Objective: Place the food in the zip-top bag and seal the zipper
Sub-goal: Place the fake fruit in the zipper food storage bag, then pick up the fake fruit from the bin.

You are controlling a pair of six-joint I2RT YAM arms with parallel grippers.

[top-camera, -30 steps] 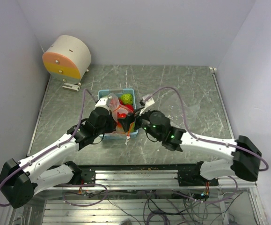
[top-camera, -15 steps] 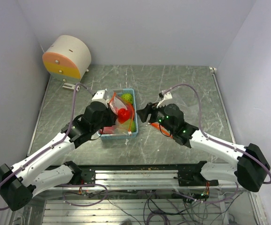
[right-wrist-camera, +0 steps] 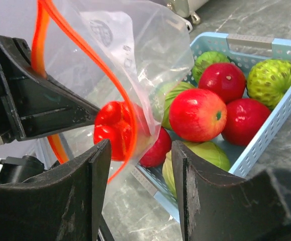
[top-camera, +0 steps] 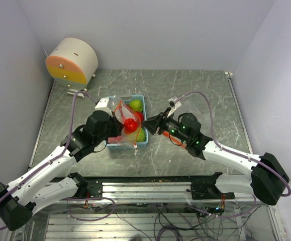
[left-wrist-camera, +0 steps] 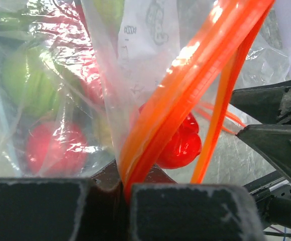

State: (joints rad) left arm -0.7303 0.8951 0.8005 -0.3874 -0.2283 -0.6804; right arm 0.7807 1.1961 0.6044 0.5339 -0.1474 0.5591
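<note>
The clear crinkly plastic bag [right-wrist-camera: 135, 45] hangs open, its red-orange zipper strip [left-wrist-camera: 179, 85] looped. 1 glossy red toy fruit [right-wrist-camera: 112, 130] sits inside; the other round red and green fruits [right-wrist-camera: 198, 114] lie in the light blue basket [right-wrist-camera: 246, 40].

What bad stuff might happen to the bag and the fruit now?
1. The left gripper pinches only the zipper at one spot, so the zip-top bag may slip as it gets heavier.
2. The bag hangs floppy with one red fruit inside; its mouth might sag shut.
3. The right gripper, empty beside it, might snag the plastic.
</note>
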